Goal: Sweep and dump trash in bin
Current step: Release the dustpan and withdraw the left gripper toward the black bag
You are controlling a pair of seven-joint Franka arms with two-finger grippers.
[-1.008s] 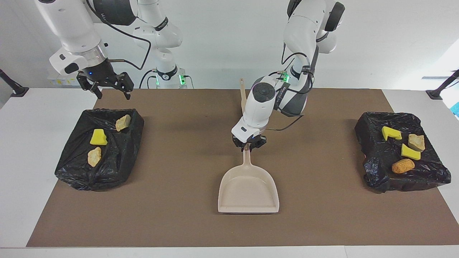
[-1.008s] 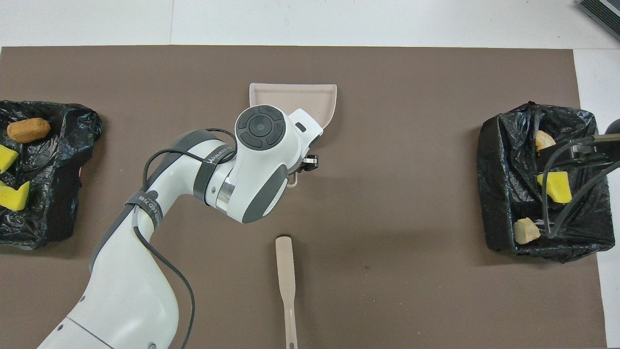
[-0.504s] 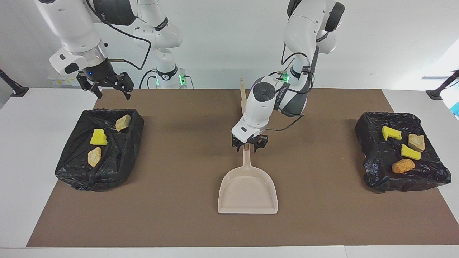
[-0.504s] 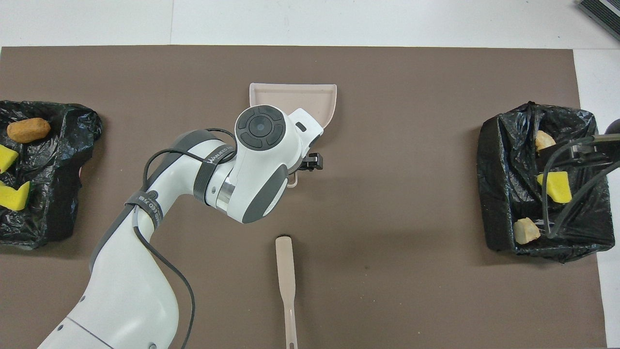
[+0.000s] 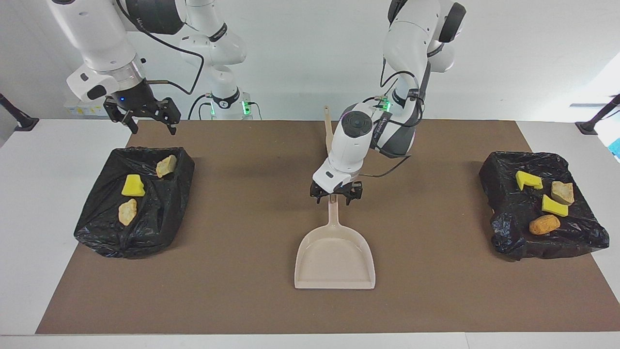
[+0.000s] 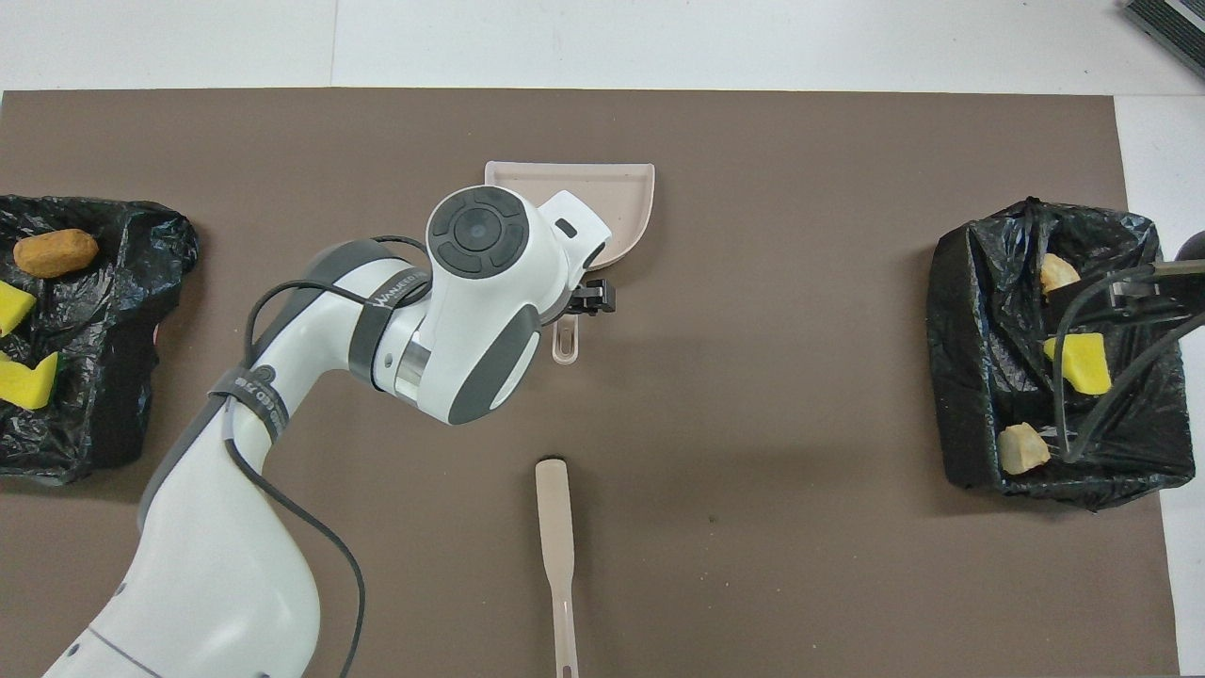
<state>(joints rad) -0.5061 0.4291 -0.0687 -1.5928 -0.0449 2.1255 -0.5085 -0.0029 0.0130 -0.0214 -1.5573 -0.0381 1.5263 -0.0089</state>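
Observation:
The trash lies in two black-bagged bins. The bin (image 5: 97, 228) (image 6: 970, 377) at the right arm's end holds a yellow sponge piece (image 5: 132, 185) and two tan chunks (image 5: 166, 166) (image 5: 127, 212). The bin (image 5: 508, 232) (image 6: 104, 395) at the left arm's end holds two yellow pieces (image 5: 528, 180), a tan chunk (image 5: 562, 192) and an orange-brown nugget (image 5: 544, 224) (image 6: 55, 252). My left gripper (image 5: 334, 198) hangs open just over the handle (image 6: 565, 344) of the beige dustpan (image 5: 335, 257), holding nothing. My right gripper (image 5: 153, 129) waits open above the bin at its end.
The beige brush (image 6: 555, 537) (image 5: 328, 128) lies on the brown mat (image 5: 232, 271), nearer to the robots than the dustpan and partly hidden by the left arm in the facing view. White table borders the mat.
The left gripper has opened and let go of the dustpan handle, and the pan has settled flat on the mat. Its wrist has lifted slightly. The right arm has not moved.

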